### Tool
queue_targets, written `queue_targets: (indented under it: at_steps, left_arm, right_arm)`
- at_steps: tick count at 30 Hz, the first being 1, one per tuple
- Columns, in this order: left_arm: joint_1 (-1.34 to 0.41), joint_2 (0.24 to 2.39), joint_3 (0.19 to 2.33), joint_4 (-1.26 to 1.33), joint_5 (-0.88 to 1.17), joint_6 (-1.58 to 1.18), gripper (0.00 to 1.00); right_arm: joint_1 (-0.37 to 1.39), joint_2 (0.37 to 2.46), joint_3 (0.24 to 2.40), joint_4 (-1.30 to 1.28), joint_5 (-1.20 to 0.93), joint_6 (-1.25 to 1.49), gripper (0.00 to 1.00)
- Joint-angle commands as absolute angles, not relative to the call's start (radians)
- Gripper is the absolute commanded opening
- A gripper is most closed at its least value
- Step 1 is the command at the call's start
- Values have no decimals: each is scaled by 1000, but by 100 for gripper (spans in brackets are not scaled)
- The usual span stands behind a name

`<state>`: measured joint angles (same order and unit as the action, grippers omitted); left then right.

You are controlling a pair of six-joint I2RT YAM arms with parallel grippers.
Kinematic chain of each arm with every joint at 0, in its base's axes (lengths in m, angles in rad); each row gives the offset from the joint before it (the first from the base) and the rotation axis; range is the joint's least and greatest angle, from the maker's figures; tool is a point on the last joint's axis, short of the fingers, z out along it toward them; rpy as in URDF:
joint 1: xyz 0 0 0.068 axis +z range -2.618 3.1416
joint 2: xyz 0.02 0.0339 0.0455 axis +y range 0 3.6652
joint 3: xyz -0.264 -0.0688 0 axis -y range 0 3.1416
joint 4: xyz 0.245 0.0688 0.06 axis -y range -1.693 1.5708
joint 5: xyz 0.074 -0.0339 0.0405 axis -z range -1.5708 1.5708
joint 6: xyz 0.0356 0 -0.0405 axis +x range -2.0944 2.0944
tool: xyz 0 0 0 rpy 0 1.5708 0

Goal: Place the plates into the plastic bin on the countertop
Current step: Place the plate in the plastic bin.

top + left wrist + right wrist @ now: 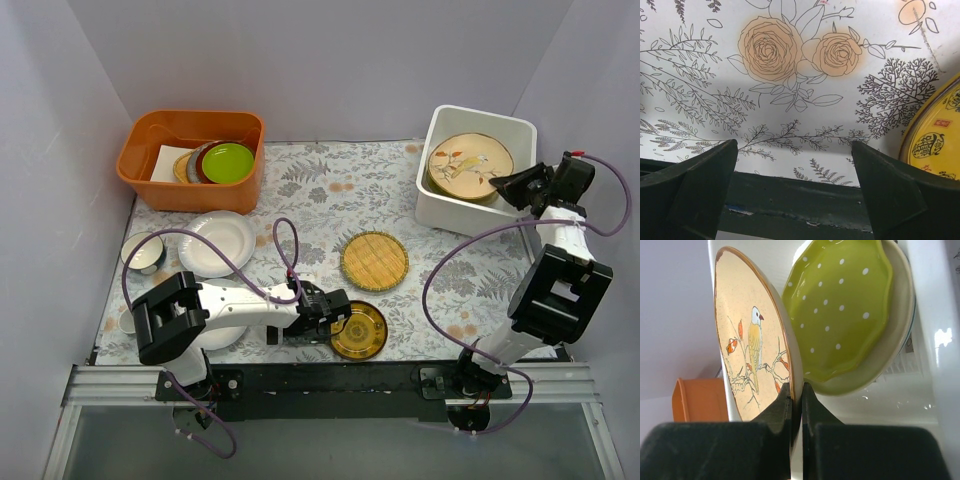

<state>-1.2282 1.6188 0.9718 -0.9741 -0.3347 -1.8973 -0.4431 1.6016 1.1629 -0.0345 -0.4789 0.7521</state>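
Note:
My right gripper [522, 186] [796, 390] is shut on the rim of the tan bird plate [470, 166] [752, 340], which is held over the white plastic bin [452, 214] [936, 300]. Inside the bin a dotted lime-green plate [840, 310] lies on a cream plate [900, 325]. My left gripper [338, 314] [795, 150] hangs open and empty low over the countertop [320, 190] [700, 40], just left of the amber patterned plate [359, 331] [938, 135]. A yellow woven-look plate [375, 261] and a plain white plate [217, 243] lie on the countertop.
At the back left stands an orange tub [150, 165] holding stacked plates with a lime-green one [228, 162] on top. A small dark-rimmed white bowl [143, 253] sits near the left edge. Another white plate [222, 338] lies partly under my left arm.

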Motion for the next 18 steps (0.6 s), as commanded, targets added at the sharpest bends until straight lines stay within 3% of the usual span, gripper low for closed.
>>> queue_targets:
  at_steps: [1, 18]
  left_arm:
    - [-1235, 1612, 1002, -982, -365, -1911, 98]
    - [-1241, 1620, 1037, -1020, -373, -1911, 98]
  right_arm:
    - [-449, 1597, 1207, 126, -491, 815, 1]
    - [-380, 1690, 1330, -32, -341, 666, 1]
